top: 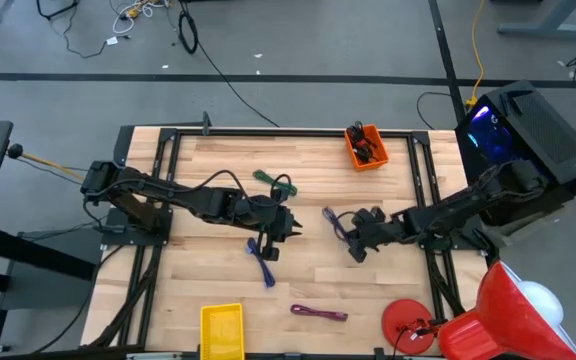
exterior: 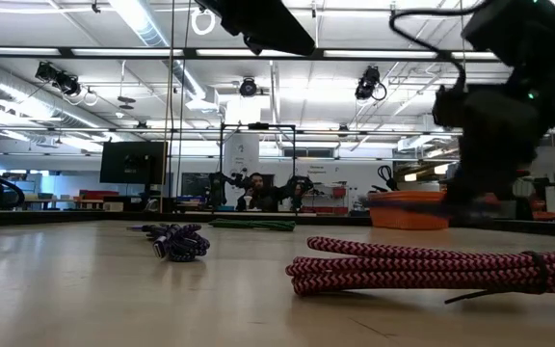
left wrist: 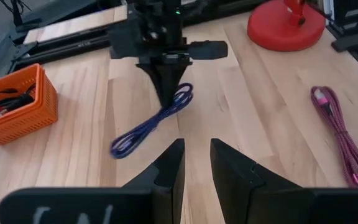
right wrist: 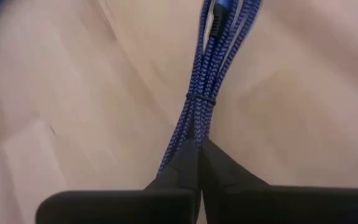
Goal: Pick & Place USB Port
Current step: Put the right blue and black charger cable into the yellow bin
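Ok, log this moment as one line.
right gripper: shut on blue cable | left gripper: open, empty, facing right gripper | orange bin: cable not yet placed

A robotics lab: bare grey concrete floor, exposed ceiling strip lights, and a far dark monitor screen on benches.

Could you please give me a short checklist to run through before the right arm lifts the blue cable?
1. Right gripper shut on the blue cable: ok; the right wrist view shows its fingertips pinching the bundle.
2. Cable off the table: cannot tell.
3. Left gripper clear of the cable: ok; open, facing it from a distance.
4. Orange bin in view: ok, at the far edge.
5. Pink cable out of the way: ok, near the front edge.
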`<control>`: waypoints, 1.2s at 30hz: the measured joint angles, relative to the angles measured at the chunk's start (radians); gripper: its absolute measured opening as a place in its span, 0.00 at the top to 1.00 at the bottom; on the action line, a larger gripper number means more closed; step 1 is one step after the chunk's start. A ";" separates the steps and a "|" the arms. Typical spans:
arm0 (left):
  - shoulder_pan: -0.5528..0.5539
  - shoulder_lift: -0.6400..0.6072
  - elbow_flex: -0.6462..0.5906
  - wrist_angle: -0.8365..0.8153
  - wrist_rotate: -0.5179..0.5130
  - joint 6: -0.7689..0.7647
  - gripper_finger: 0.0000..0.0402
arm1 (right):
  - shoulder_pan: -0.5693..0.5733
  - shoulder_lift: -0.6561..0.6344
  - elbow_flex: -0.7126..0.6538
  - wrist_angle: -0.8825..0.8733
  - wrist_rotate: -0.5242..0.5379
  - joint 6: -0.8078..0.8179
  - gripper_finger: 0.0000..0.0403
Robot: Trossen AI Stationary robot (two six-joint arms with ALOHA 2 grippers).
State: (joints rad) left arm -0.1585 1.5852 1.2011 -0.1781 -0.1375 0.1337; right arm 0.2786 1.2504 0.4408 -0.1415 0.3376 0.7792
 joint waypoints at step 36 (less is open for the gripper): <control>0.204 0.000 0.000 0.630 0.116 -0.154 0.79 | -0.022 -0.378 0.114 0.481 0.168 -0.836 1.00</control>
State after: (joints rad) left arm 0.0456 1.5848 1.2011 0.4516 -0.0212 -0.0200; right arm 0.2569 0.8726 0.5545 0.3399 0.5052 -0.0571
